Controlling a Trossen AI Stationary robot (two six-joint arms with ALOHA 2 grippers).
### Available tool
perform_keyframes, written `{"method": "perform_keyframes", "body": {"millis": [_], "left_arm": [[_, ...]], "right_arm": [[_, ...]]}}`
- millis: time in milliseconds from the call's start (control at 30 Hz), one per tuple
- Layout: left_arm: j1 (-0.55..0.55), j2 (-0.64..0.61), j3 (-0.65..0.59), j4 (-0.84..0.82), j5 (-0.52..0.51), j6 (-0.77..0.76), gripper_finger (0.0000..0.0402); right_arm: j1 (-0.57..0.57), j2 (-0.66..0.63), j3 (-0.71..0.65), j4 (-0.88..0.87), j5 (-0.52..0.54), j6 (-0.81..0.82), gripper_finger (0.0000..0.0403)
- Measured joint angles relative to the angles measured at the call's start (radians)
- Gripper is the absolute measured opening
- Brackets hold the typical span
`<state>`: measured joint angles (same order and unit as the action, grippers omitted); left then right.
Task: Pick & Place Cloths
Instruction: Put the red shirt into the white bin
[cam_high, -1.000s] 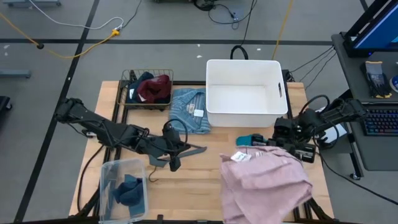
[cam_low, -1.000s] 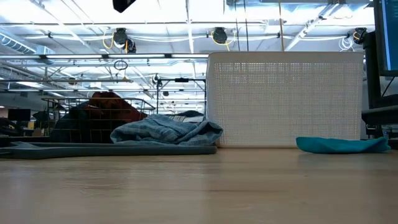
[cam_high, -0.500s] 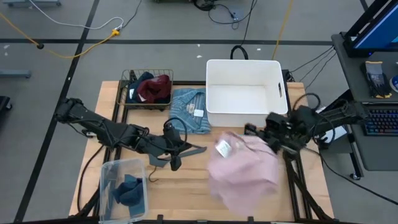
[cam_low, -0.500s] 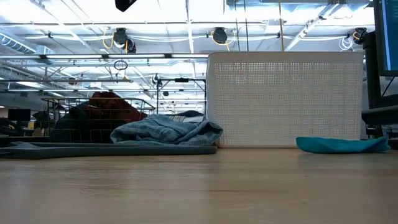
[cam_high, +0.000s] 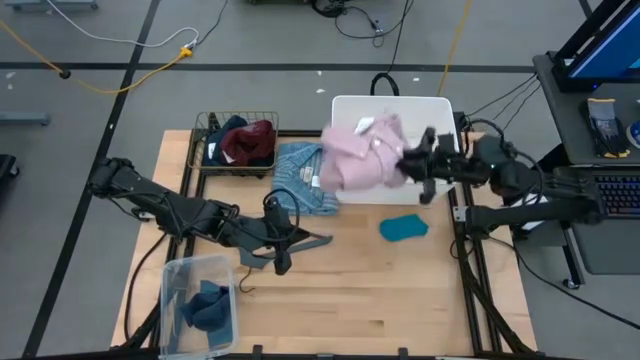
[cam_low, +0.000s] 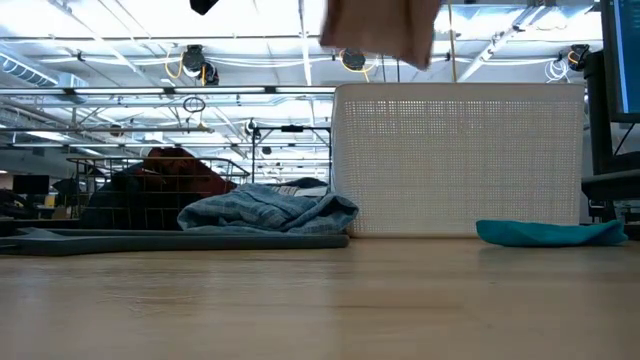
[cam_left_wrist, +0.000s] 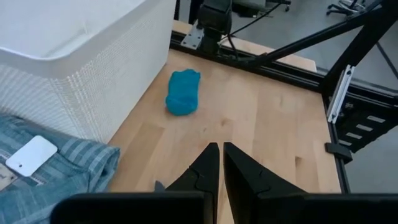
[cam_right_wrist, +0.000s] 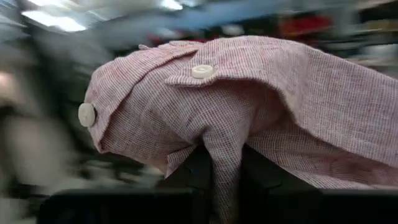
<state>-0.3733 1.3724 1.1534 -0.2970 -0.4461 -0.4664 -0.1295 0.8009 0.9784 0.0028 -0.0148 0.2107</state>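
Observation:
My right gripper (cam_high: 405, 163) is shut on the pink shirt (cam_high: 355, 150), high above the left part of the white bin (cam_high: 440, 175). The shirt also shows at the top of the low view (cam_low: 380, 25). The light blue striped shirt (cam_high: 300, 178) lies on the table against the bin's left wall. The small teal piece (cam_high: 403, 228) lies on the table in front of the bin. Maroon and dark navy pieces (cam_high: 245, 142) lie in a wire basket. A slate-blue piece (cam_high: 208, 305) lies in a clear tub. My left gripper (cam_left_wrist: 221, 168) is shut and empty, high over the table's middle. My right gripper pinches a bunched fold of the pink shirt (cam_right_wrist: 222, 148) between its two fingers. The fingers point roughly level toward the table's left. The shirt is lifted clear and spreads beyond the fingers over the bin's left rim, its buttoned part (cam_right_wrist: 202, 71) on top.
A grey clothes hanger (cam_high: 312, 240) lies on the table by my left gripper. The wire basket (cam_high: 210, 125) stands at the far left and the clear tub (cam_high: 175, 275) at the near left. Bare wood (cam_high: 400, 300) lies at the near right.
My right gripper has sunk a little from high over the table's near right and swung toward the far edge and the left, carrying the pink shirt. The shirt, which hung in the air above the table, is now bunched over the white bin.

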Motion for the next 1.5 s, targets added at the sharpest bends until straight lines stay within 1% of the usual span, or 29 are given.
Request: {"method": "perform_keyframes", "body": {"millis": [133, 200, 300, 400, 600, 800, 967, 1067, 1200, 1267, 1367, 1500], "left_arm": [[0.000, 0.000, 0.000, 0.011, 0.000, 0.013, 0.0024], [0.000, 0.000, 0.000, 0.011, 0.000, 0.013, 0.0024], [0.001, 0.000, 0.000, 0.011, 0.000, 0.013, 0.0024], [0.001, 0.000, 0.000, 0.012, 0.000, 0.015, 0.0024], [0.001, 0.000, 0.000, 0.025, 0.004, 0.046, 0.0024], [0.004, 0.000, 0.000, 0.092, 0.057, 0.118, 0.0024], [0.020, 0.000, 0.000, 0.092, 0.081, 0.122, 0.0024], [0.028, 0.000, 0.000, 0.092, 0.091, 0.122, 0.0024], [0.035, 0.000, 0.000, 0.092, 0.107, 0.122, 0.0024], [0.035, 0.000, 0.000, 0.093, 0.108, 0.124, 0.0024], [0.035, 0.000, 0.000, 0.093, 0.108, 0.124, 0.0024], [0.035, 0.000, 0.000, 0.093, 0.108, 0.121, 0.0024]], "right_arm": [[-0.043, 0.011, 0.066, -0.217, 0.192, -0.127, 0.0033], [-0.060, 0.021, 0.078, -0.299, 0.267, -0.172, 0.0033], [-0.087, 0.036, 0.077, -0.390, 0.355, -0.208, 0.0033], [-0.129, 0.054, 0.066, -0.468, 0.381, -0.213, 0.0033], [-0.222, 0.107, 0.058, -0.591, 0.363, -0.213, 0.0033], [-0.329, 0.176, 0.058, -0.660, 0.187, -0.182, 0.0033], [-0.414, 0.229, 0.057, -0.707, 0.098, -0.167, 0.0033], [-0.459, 0.253, 0.057, -0.731, 0.066, -0.166, 0.0033], [-0.505, 0.285, 0.057, -0.773, 0.058, -0.150, 0.0033], [-0.527, 0.300, 0.057, -0.801, 0.031, -0.141, 0.0033], [-0.546, 0.323, 0.059, -0.828, -0.016, -0.137, 0.0033], [-0.559, 0.346, 0.060, -0.854, -0.034, -0.108, 0.0034]]}}
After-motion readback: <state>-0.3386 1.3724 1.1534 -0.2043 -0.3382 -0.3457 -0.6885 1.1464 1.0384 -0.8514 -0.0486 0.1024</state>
